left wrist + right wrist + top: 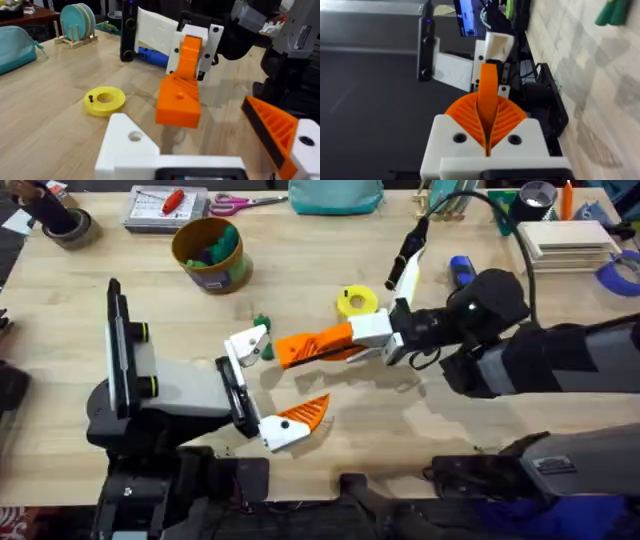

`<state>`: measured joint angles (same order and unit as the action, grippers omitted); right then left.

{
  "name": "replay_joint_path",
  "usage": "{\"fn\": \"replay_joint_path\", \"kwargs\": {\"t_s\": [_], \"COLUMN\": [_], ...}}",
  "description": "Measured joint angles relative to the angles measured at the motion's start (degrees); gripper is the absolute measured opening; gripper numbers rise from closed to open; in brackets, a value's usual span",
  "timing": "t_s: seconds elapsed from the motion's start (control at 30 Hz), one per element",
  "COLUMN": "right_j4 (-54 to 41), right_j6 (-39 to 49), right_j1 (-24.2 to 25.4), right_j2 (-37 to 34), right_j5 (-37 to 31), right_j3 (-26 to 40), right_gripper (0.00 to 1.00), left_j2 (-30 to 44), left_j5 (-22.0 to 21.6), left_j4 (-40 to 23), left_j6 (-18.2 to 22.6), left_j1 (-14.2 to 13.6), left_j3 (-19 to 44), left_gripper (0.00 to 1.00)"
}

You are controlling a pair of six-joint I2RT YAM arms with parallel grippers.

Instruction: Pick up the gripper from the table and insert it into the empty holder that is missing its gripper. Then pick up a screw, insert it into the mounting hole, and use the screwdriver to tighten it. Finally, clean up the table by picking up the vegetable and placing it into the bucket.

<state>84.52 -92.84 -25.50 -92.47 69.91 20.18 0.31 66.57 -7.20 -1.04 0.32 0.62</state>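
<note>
Where the two arms meet mid-desk:
Right claw (300, 347): clenched on the gripper (312, 346), the loose orange wedge pinched between its orange pads.
Left claw (262, 385): spread wide, grasping nothing; one finger carries an orange pad (305, 412), the other is the empty holder (247, 342), bare white.
Gripper position: tip just beside the empty holder, above the desk (80, 300).
Count: one yellow ring (357, 302); one screwdriver (461, 270), red-handled, on the case at the back left.
Bucket (210, 255): green and blue items inside.
Vegetable (262, 323): on the desk by the holder.
</note>
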Motion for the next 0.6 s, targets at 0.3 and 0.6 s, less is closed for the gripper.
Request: {"fn": "replay_joint_path", "kwargs": {"t_s": [0.3, 0.6], "right_j4": [3.3, 2.9], "right_j6": [-0.1, -0.4], "right_j1": [0.0, 0.0], "right_j2": [0.0, 0.0], "right_j5": [0.0, 0.0], "right_j3": [0.0, 0.0], "right_gripper": [0.010, 0.010], "left_j2": [0.0, 0.0], "left_j5": [0.0, 0.0], "left_j4": [0.0, 0.0], "left_j6": [0.0, 0.0], "left_j1": [0.0, 0.0], "left_j3": [0.0, 0.0], "left_gripper": [0.985, 0.985]}}
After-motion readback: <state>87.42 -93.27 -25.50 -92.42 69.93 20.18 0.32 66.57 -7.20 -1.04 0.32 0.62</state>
